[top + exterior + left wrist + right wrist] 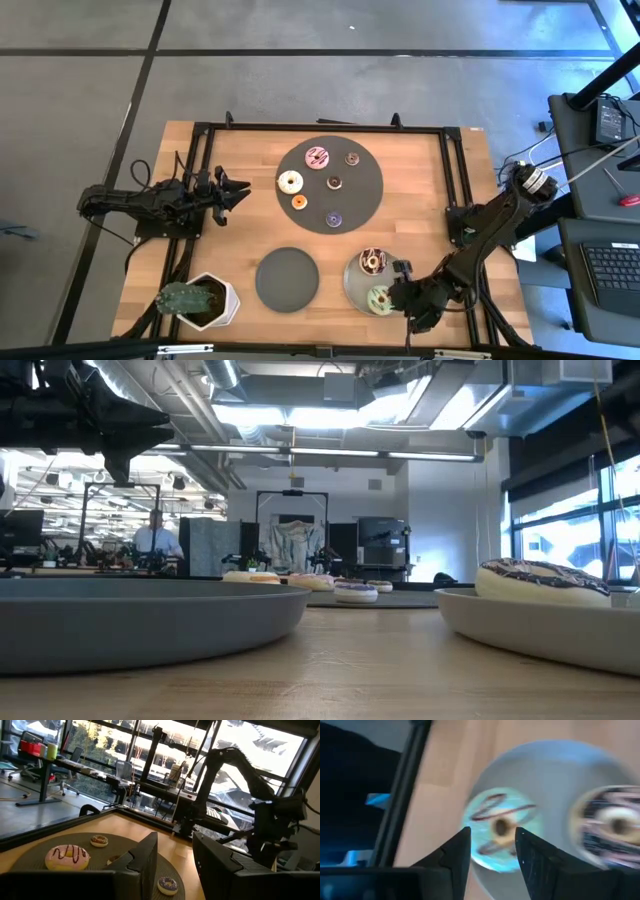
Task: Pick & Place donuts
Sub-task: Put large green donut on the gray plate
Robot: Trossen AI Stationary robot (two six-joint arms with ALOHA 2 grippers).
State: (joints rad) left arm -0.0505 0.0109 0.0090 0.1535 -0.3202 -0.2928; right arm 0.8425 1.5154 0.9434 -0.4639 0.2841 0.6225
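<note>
Wooden tabletop with a black frame fills the middle of the overhead picture, grey floor around it. A large dark round mat (365, 205) sits upper centre and holds six donuts: a pink donut (318, 157), a white donut (290, 181), a small brown donut (352, 158), another small dark one near the mat's middle, a small orange donut (299, 202) and a small purple donut (333, 219). An empty dark plate (287, 279) lies lower centre. A lighter grey plate (352, 283) at lower right holds a chocolate sprinkled donut (373, 261) and, below it, a green donut (379, 298). A potted plant (197, 302) stands at lower left.

The right gripper (400, 296) is at lower right, just beside the green donut; its wrist picture shows the fingers apart with the donut lying on the plate between and beyond them, not gripped. The left gripper (238, 189) waits at the left edge of the mat, jaws parted and empty.

Risk, as I judge it: the green donut sits near the plate's rim, so a finger brushing it on the way out could drag it over the edge or nudge its sprinkled neighbour.
</note>
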